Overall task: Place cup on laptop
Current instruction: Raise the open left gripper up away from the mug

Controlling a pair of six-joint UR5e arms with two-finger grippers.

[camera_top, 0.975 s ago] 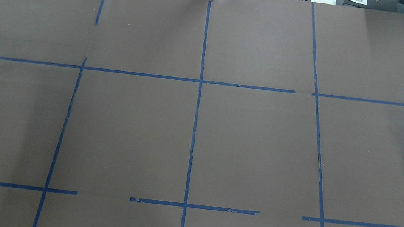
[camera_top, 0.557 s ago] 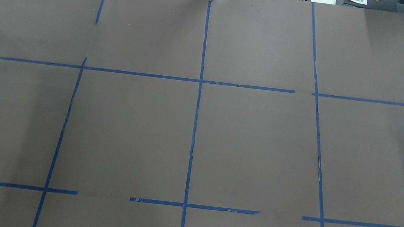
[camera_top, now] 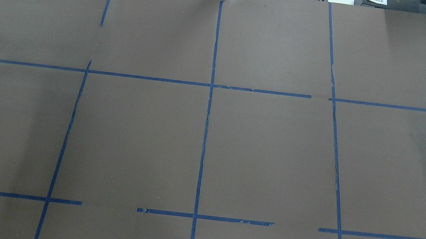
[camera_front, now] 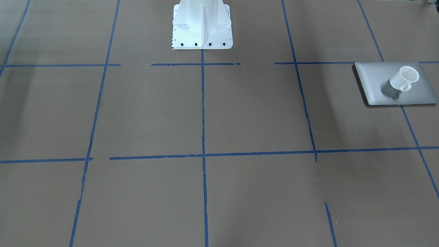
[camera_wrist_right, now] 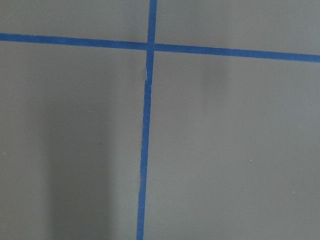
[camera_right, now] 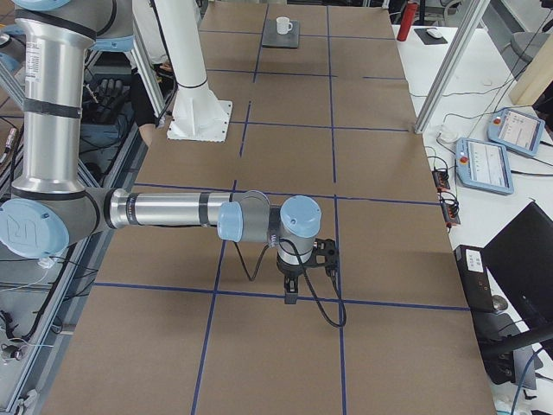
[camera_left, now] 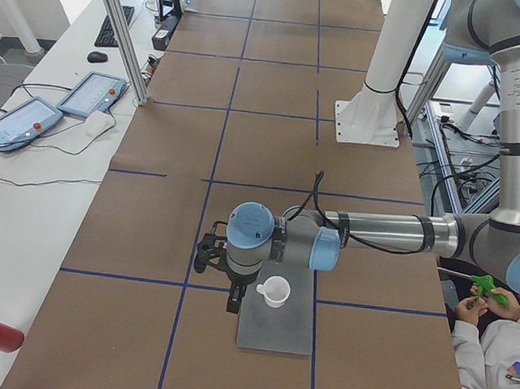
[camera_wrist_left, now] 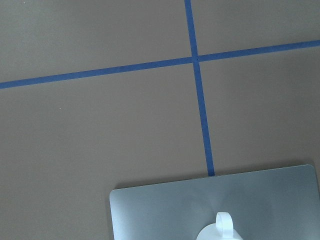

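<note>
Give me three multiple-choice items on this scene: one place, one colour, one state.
1. The cup sits: A on the laptop; B on a plate; C in a bowl.
2. The grid tape is: A red; B blue; C yellow.
3. The cup is: A on its side; B upside down; C upright.
Answers: 1 A, it rests on the grey lid. 2 B, every line is blue. 3 C, its open mouth faces up.
</note>
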